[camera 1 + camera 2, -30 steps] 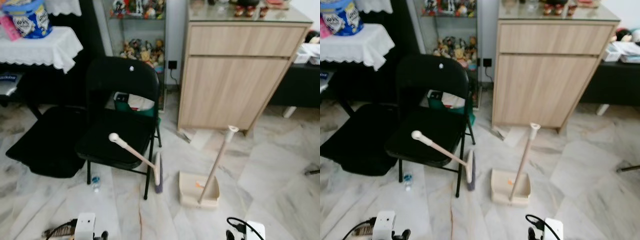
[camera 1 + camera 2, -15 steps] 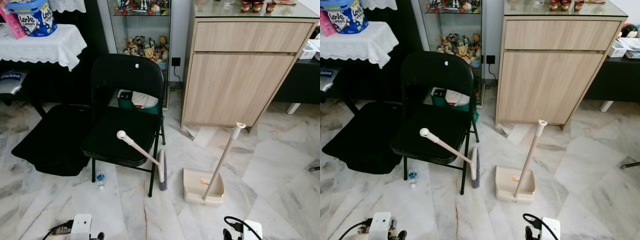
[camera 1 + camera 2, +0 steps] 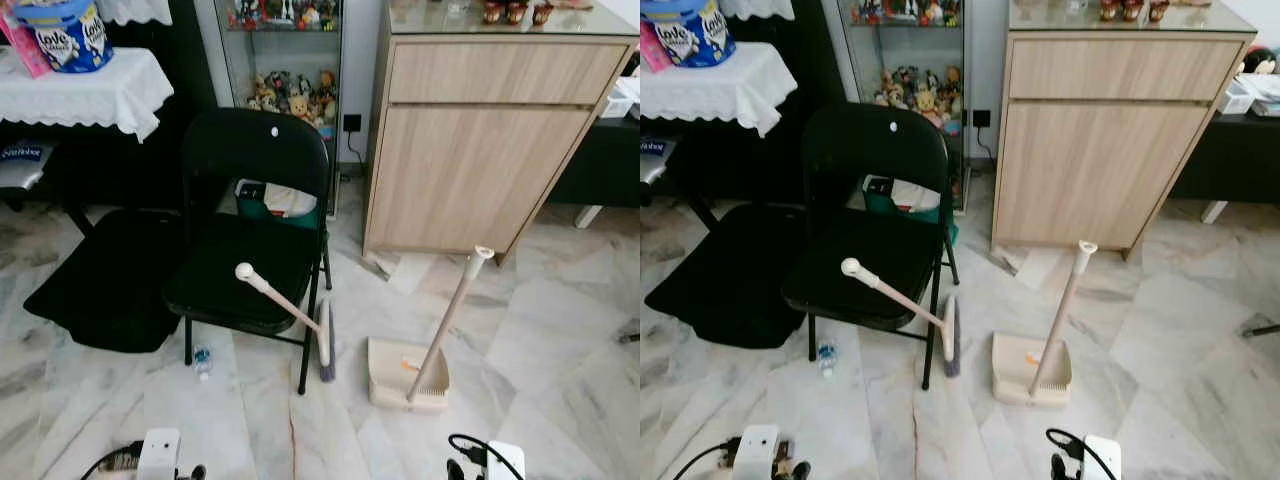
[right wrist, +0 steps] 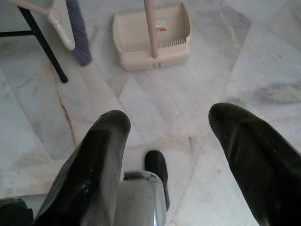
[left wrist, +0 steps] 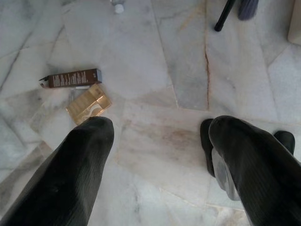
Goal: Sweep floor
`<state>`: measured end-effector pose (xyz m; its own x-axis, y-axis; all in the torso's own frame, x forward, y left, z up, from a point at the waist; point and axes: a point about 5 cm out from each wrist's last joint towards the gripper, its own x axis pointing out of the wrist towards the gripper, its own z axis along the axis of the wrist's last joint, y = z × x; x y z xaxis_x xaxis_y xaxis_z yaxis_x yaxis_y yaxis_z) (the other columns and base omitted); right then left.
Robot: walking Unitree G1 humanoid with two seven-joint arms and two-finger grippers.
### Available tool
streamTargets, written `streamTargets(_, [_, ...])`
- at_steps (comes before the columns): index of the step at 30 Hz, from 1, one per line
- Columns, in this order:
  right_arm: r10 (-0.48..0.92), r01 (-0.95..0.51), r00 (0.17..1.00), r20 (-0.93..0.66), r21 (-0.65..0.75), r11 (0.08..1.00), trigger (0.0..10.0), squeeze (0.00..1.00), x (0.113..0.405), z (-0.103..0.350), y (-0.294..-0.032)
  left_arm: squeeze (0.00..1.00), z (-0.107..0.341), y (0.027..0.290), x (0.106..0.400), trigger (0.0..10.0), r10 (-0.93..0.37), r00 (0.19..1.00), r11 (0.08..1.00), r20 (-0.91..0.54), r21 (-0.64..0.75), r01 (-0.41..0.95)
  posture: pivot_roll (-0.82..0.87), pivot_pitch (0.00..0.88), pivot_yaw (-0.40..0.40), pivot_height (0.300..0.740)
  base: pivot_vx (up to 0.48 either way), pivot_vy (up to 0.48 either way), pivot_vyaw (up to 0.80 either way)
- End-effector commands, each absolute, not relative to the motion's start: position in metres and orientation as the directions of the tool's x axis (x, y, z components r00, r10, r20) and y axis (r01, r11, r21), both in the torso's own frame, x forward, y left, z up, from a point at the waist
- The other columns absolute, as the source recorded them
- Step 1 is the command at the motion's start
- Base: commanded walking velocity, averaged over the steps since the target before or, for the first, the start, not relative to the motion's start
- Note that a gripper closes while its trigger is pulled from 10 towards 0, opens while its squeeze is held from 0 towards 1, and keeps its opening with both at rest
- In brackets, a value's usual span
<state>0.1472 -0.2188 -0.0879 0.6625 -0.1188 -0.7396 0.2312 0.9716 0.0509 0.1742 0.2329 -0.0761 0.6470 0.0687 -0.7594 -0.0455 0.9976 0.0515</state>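
Observation:
A broom (image 3: 286, 306) with a cream handle leans on the seat of a black folding chair (image 3: 250, 180). Its purple-bristled head (image 4: 75, 28) rests on the marble floor. To its right stands a cream dustpan (image 3: 398, 374) with an upright handle (image 3: 450, 310). Both arms hang low over the floor in front of them. My left gripper (image 5: 160, 129) is open above a brown box (image 5: 73, 78) and a gold wrapper (image 5: 88, 103) lying on the tiles. My right gripper (image 4: 169, 117) is open too, nothing in it, short of the dustpan (image 4: 153, 44).
A wooden cabinet (image 3: 480, 150) stands behind the dustpan, and a glass display case (image 3: 285, 60) behind the chair. A black mat (image 3: 100, 280) lies at the left below a table with a white cloth (image 3: 90, 90). A small bottle (image 3: 201, 361) lies by the chair leg.
The head view has shifted a little, so the whole scene sits slightly differently. Broom, dustpan and chair stand where they were.

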Motion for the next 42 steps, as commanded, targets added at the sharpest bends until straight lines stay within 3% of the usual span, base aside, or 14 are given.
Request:
streamTargets(1, [-0.122,0.240,0.657,-0.744,0.053,0.969,10.0,0.00,0.146,-0.089,-0.218,0.00,-0.078,0.233,0.171,10.0,0.067,0.641,0.998,-0.765,0.051,-0.044,-0.02,0.059,0.053,0.740,0.259,0.000,0.00])
streamTargets(14, [-0.126,0.249,0.649,-0.750,0.053,0.967,10.0,0.00,0.145,-0.089,-0.218,0.00,-0.075,0.230,0.176,10.0,0.055,0.659,0.998,-0.750,0.040,-0.038,-0.02,0.059,0.051,0.740,0.120,0.000,0.00])
streamTargets(27, [-0.120,0.244,0.645,-0.755,0.054,0.968,10.0,0.00,0.145,-0.090,-0.218,0.00,-0.075,0.229,0.179,10.0,0.070,0.664,0.997,-0.745,0.035,-0.066,-0.02,0.061,0.050,0.740,0.000,0.000,-0.73])
streamTargets(36, [-0.126,0.244,0.650,-0.750,0.049,0.968,10.0,0.00,0.144,-0.089,-0.219,0.00,-0.059,0.233,0.203,10.0,0.107,0.746,0.988,-0.657,-0.012,-0.153,-0.02,0.067,0.045,0.740,0.000,0.000,0.00])
streamTargets(37, [-0.125,0.243,0.649,-0.750,0.049,0.969,10.0,0.00,0.144,-0.089,-0.219,0.95,-0.056,0.233,0.209,10.0,0.101,0.767,0.988,-0.634,-0.026,-0.152,-0.02,0.067,0.044,0.740,0.000,0.000,0.00])
streamTargets(42, [-0.125,0.241,0.648,-0.751,0.047,0.969,10.0,0.00,0.144,-0.089,-0.220,1.00,-0.045,0.231,0.224,10.0,0.079,0.816,0.988,-0.572,-0.062,-0.139,-0.02,0.065,0.044,0.740,0.000,0.000,0.00])
